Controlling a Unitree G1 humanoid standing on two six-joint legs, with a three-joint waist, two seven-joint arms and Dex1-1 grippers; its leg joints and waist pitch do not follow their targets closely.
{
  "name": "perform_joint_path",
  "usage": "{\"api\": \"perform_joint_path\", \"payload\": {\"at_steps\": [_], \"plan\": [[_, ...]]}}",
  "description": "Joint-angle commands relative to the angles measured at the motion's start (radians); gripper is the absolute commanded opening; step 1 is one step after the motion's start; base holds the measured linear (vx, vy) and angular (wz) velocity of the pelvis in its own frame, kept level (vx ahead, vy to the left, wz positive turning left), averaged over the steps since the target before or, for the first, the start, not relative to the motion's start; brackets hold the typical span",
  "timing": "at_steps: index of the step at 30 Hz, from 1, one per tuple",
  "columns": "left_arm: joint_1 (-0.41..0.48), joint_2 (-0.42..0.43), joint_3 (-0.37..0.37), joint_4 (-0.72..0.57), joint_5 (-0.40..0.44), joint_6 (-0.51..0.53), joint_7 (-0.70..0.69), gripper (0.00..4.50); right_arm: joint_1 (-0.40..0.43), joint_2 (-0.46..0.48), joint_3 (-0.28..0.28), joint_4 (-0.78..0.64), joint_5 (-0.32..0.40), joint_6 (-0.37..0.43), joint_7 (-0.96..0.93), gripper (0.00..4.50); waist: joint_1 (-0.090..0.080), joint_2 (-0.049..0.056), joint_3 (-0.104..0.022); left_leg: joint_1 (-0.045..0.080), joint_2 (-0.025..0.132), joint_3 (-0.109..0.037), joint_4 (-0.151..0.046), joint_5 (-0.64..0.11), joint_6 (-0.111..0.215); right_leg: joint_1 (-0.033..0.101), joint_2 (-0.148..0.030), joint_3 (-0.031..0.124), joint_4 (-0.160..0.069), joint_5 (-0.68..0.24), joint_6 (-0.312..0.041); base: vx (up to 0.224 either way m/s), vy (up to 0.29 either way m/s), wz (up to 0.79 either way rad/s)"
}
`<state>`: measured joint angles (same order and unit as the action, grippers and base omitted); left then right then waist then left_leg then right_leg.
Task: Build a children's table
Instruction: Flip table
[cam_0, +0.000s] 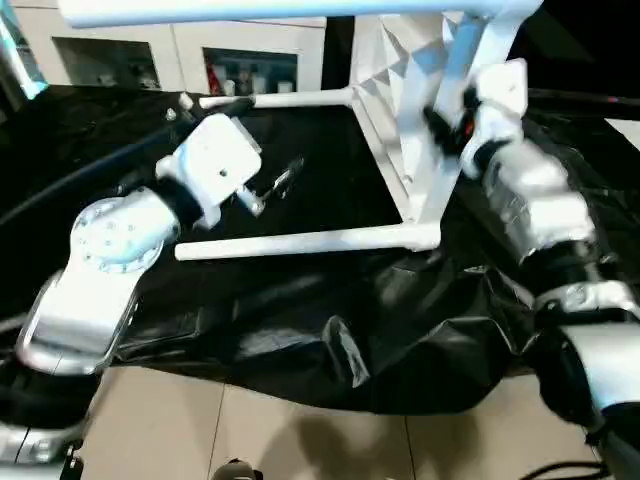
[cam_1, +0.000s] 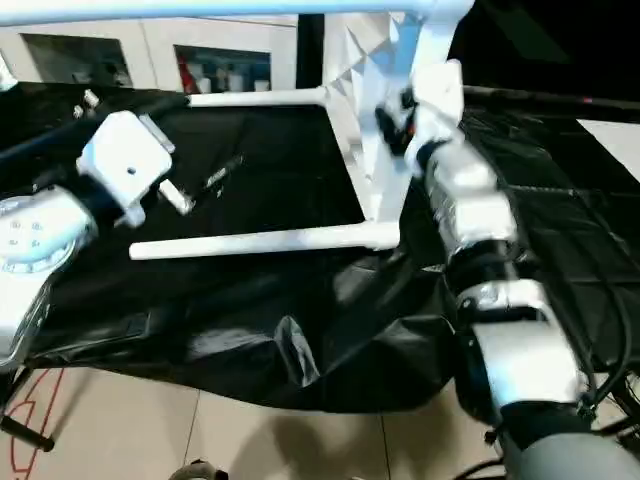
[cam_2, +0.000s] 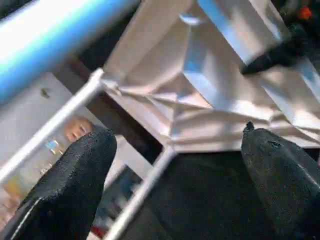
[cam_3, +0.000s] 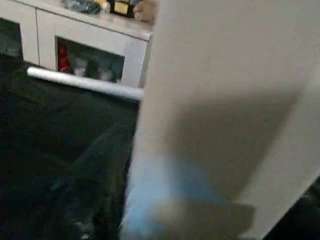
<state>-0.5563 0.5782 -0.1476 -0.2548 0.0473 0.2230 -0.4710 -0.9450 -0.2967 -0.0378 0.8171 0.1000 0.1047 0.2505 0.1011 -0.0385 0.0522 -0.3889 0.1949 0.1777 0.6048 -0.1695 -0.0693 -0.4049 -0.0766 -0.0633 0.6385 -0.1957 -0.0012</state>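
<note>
The white plastic children's table (cam_0: 405, 120) stood tipped on its edge on the black-sheeted worktop (cam_0: 300, 300), legs running level toward the robot's left, the right pincer (cam_0: 445, 125) opening beside it, the left pincer (cam_2: 175, 165) apart.

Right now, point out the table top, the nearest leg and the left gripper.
table top (cam_0: 400, 80): left eye view, on its ribbed underside.
nearest leg (cam_0: 300, 241): left eye view, mid-length of the tube lying on the black sheet.
left gripper (cam_2: 175, 185): left wrist view, midway between its two black fingertips.
</note>
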Motion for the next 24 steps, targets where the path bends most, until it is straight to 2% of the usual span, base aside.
{"api": "perform_joint_path", "payload": {"at_steps": [1, 2, 3, 4, 6, 8, 11, 14, 16, 17, 18, 19, 21, 22, 24], "plan": [[-0.051, 0.011, -0.039, 0.018, 0.073, -0.088, 0.019, 4.50, 0.034, 0.003, 0.002, -0.079, -0.007, -0.004, -0.005, 3.48, 0.001, 0.012, -0.074, 0.018, 0.024, -0.006, -0.062, -0.142, -0.041, 0.051, -0.051, 0.043, -0.056, -0.039, -0.184, 0.000, 0.000, 0.00], [-0.064, 0.013, -0.050, 0.023, 0.103, -0.135, 0.027, 4.50, 0.064, 0.005, 0.007, -0.119, -0.008, -0.020, 0.003, 3.53, 0.002, 0.010, -0.073, 0.018, 0.024, -0.006, -0.062, -0.140, -0.038, 0.052, -0.050, 0.043, -0.059, -0.037, -0.179, 0.000, 0.000, 0.00], [-0.064, 0.013, -0.050, 0.023, 0.103, -0.135, 0.027, 4.50, 0.064, 0.005, 0.007, -0.119, -0.008, -0.020, 0.003, 3.58, 0.004, 0.010, -0.073, 0.018, 0.025, -0.006, -0.062, -0.137, -0.038, 0.054, -0.052, 0.043, -0.057, -0.031, -0.174, 0.000, 0.000, 0.00], [-0.075, 0.014, -0.062, 0.027, 0.141, -0.202, 0.042, 4.50, 0.118, 0.011, 0.004, -0.183, 0.001, -0.032, 0.009, 3.67, 0.004, 0.011, -0.074, 0.017, 0.026, -0.007, -0.062, -0.136, -0.040, 0.054, -0.054, 0.043, -0.057, -0.030, -0.170, 0.000, 0.000, 0.00], [-0.075, 0.015, -0.063, 0.027, 0.144, -0.206, 0.044, 4.50, 0.124, 0.011, 0.004, -0.190, 0.002, -0.034, 0.009, 3.91, 0.002, 0.010, -0.074, 0.017, 0.026, -0.007, -0.063, -0.137, -0.044, 0.054, -0.054, 0.043, -0.054, -0.030, -0.174, 0.000, 0.000, 0.00], [-0.081, 0.017, -0.070, 0.029, 0.179, -0.255, 0.069, 4.50, 0.199, 0.021, -0.004, -0.268, 0.015, -0.055, 0.003, 4.05, 0.002, 0.014, -0.072, 0.020, 0.027, -0.007, -0.064, -0.163, -0.047, 0.050, -0.053, 0.044, -0.060, -0.056, -0.172, 0.000, 0.000, 0.00], [-0.084, 0.018, -0.072, 0.032, 0.199, -0.277, 0.086, 4.50, 0.237, 0.028, -0.012, -0.307, 0.020, -0.070, -0.005, 4.31, 0.001, 0.015, -0.072, 0.022, 0.027, -0.008, -0.066, -0.184, -0.050, 0.049, -0.053, 0.044, -0.063, -0.080, -0.166, 0.000, 0.000, 0.00], [-0.098, 0.021, -0.076, 0.051, 0.237, -0.297, 0.111, 4.50, 0.297, 0.033, -0.023, -0.363, -0.003, -0.120, -0.055, 4.47, -0.001, 0.012, -0.068, 0.023, 0.027, -0.010, -0.070, -0.223, -0.061, 0.044, -0.053, 0.044, -0.068, -0.151, -0.159, 0.000, 0.000, 0.00], [-0.115, 0.023, -0.079, 0.083, 0.271, -0.311, 0.127, 4.50, 0.330, 0.039, -0.038, -0.401, -0.010, -0.155, -0.083, 4.49, 0.001, 0.008, -0.064, 0.023, 0.027, -0.009, -0.072, -0.242, -0.061, 0.041, -0.054, 0.046, -0.075, -0.193, -0.136, 0.000, 0.000, 0.00], [-0.167, 0.030, -0.082, 0.163, 0.349, -0.339, 0.174, 4.50, 0.400, 0.054, -0.069, -0.504, -0.004, -0.262, -0.103, 4.49, 0.005, 0.008, -0.064, 0.026, 0.026, -0.009, -0.071, -0.253, -0.059, 0.037, -0.054, 0.047, -0.080, -0.218, -0.119, 0.000, 0.000, 0.00], [-0.191, 0.030, -0.081, 0.191, 0.369, -0.352, 0.194, 4.50, 0.418, 0.060, -0.076, -0.535, 0.002, -0.295, -0.100, 4.49, 0.008, 0.007, -0.065, 0.026, 0.026, -0.011, -0.071, -0.256, -0.058, 0.037, -0.054, 0.047, -0.080, -0.223, -0.100, 0.000, 0.000, 0.00], [-0.212, 0.027, -0.080, 0.212, 0.377, -0.351, 0.206, 4.50, 0.429, 0.066, -0.079, -0.559, 0.019, -0.316, -0.081, 4.49, 0.011, 0.007, -0.066, 0.026, 0.026, -0.013, -0.072, -0.254, -0.057, 0.038, -0.055, 0.046, -0.078, -0.222, -0.095, 0.000, 0.000, 0.00], [-0.251, 0.021, -0.081, 0.252, 0.397, -0.363, 0.231, 4.50, 0.453, 0.072, -0.061, -0.609, 0.049, -0.334, -0.022, 4.49, 0.009, 0.011, -0.066, 0.026, 0.028, -0.017, -0.076, -0.263, -0.056, 0.037, -0.055, 0.045, -0.076, -0.210, -0.104, 0.000, 0.000, 0.00], [-0.284, 0.019, -0.090, 0.293, 0.417, -0.361, 0.247, 4.50, 0.471, 0.075, -0.032, -0.645, 0.069, -0.342, 0.030, 4.49, 0.007, 0.015, -0.066, 0.023, 0.027, -0.018, -0.077, -0.268, -0.054, 0.040, -0.054, 0.045, -0.074, -0.198, -0.111, 0.000, 0.000, 0.00], [-0.310, 0.021, -0.100, 0.336, 0.433, -0.373, 0.256, 4.50, 0.482, 0.079, -0.011, -0.668, 0.075, -0.344, 0.054, 4.49, 0.005, 0.012, -0.066, 0.022, 0.026, -0.018, -0.075, -0.271, -0.044, 0.040, -0.055, 0.045, -0.075, -0.188, -0.116, 0.000, 0.000, 0.00]]}}
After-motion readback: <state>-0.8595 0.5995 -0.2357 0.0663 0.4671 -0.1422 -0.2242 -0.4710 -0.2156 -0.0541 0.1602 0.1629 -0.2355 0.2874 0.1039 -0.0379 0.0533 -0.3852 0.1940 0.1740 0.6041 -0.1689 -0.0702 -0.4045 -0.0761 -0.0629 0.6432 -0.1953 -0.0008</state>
